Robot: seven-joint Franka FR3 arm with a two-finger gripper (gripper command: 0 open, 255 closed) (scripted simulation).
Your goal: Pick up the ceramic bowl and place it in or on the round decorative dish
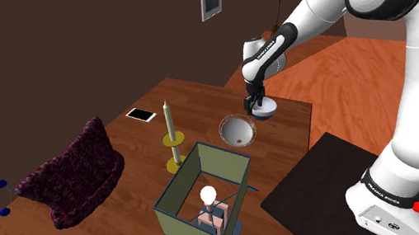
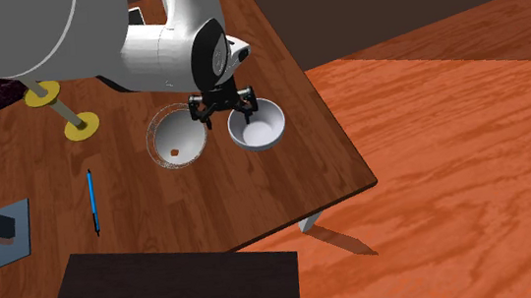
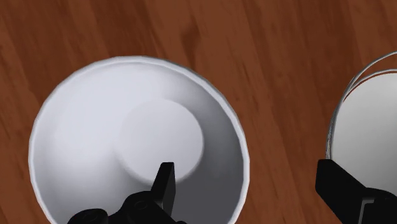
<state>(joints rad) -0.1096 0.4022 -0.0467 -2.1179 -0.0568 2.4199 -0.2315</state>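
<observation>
The gripper (image 3: pixel 245 170) hangs spread, one finger inside the white bowl (image 3: pixel 108 146) and the other outside its rim, neither touching the wall. The bowl sits on the wooden table (image 3: pixel 273 44), just beside the round dish (image 3: pixel 375 114).

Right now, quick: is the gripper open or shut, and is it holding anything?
Gripper: open, holding nothing; its fingers straddle the rim of the white bowl, one inside, one outside.

The gripper (image 2: pixel 226 115), fingers apart, straddles the white bowl's (image 2: pixel 260 132) left rim, right of the round dish (image 2: pixel 185 135) on the table (image 2: pixel 287 186).
</observation>
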